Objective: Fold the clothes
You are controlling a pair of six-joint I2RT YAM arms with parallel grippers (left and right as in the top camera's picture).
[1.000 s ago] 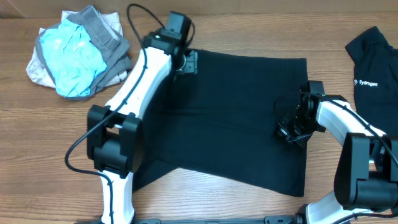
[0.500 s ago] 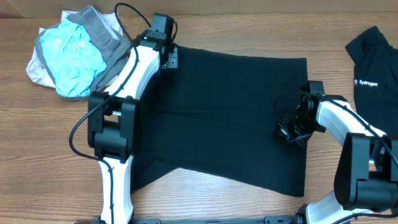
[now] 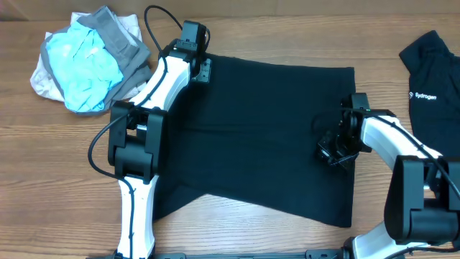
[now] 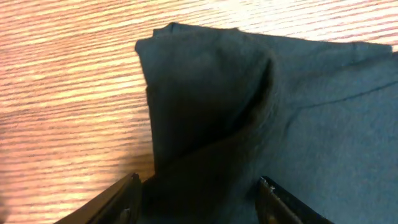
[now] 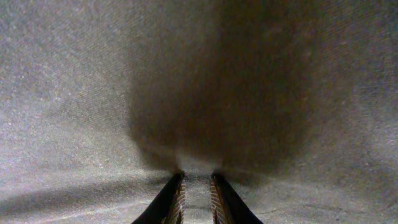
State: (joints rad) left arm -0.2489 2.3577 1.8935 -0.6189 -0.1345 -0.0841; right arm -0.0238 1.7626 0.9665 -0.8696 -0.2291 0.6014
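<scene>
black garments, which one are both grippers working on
The plain black garment spread across the middle: left gripper at its far-left corner, right gripper near its right edge. The other black garment, far right, bears white Sydrogen lettering.

Wooden table (image 3: 287, 32) carries black garment (image 3: 266, 137), lettered shirt (image 3: 431, 72), pastel bundle (image 3: 86, 61).

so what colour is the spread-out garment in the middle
The garment is plain black, no print; the overhead view shows it best.

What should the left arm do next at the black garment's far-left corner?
Probably close the left gripper on the raised corner fold of the black garment: its open fingers straddle that fold, and the right gripper rests slightly open on the opposite side.
</scene>
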